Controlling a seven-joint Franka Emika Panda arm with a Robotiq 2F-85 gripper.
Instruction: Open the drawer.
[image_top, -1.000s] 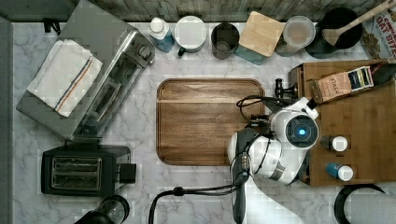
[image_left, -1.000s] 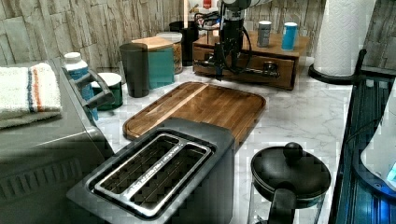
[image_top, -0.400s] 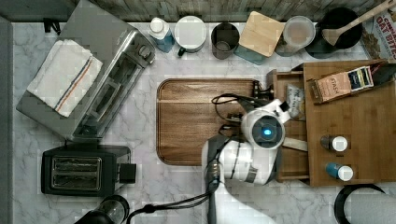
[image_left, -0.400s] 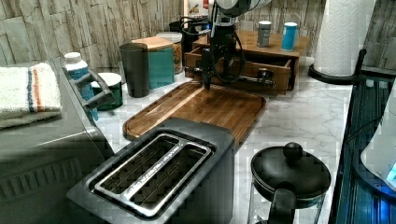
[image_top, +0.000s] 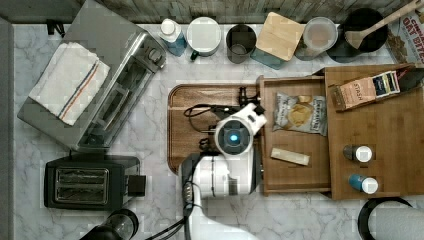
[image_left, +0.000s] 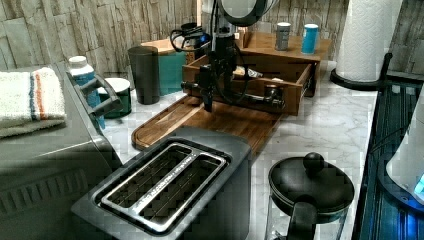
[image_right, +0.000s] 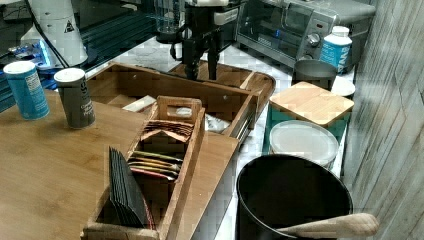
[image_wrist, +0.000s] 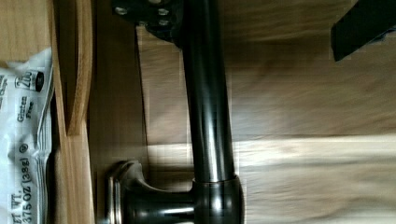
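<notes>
Left view, nearest first: a toaster (image_left: 165, 185) and a black-lidded pot (image_left: 311, 187) stand on a white marble desk (image_left: 325, 120), well short of the drawer (image_left: 295, 92). A toaster oven (image_left: 45, 155) with a folded towel (image_left: 25, 97) on top sits further along the same side as the toaster. A brown board (image_left: 240, 122) lies just in front of the drawer. A paper roll (image_left: 367, 35) stands beside the drawer, on the left view's right. A grey plank wall (image_left: 100, 25) closes the desk behind it.

The drawer stands pulled out of its wooden box (image_top: 380, 135), its front over the board's edge. Inside it lie a chip bag (image_top: 299, 113) and a pale stick (image_top: 290, 156), apart from each other. On the box top behind the drawer stand two shakers (image_top: 359, 153), side by side, and a tea holder (image_top: 367, 89) full of packets. Cups and canisters line the wall past the drawer.

The arm (image_top: 232, 137) reaches over the board and points straight down at the drawer front. The tool (image_left: 209, 102) hangs at the black handle (image_left: 250, 97), near its middle. Its fingers (image_right: 192, 67) are spread, with the bar between them and a gap on one side, so nothing is clamped.
</notes>
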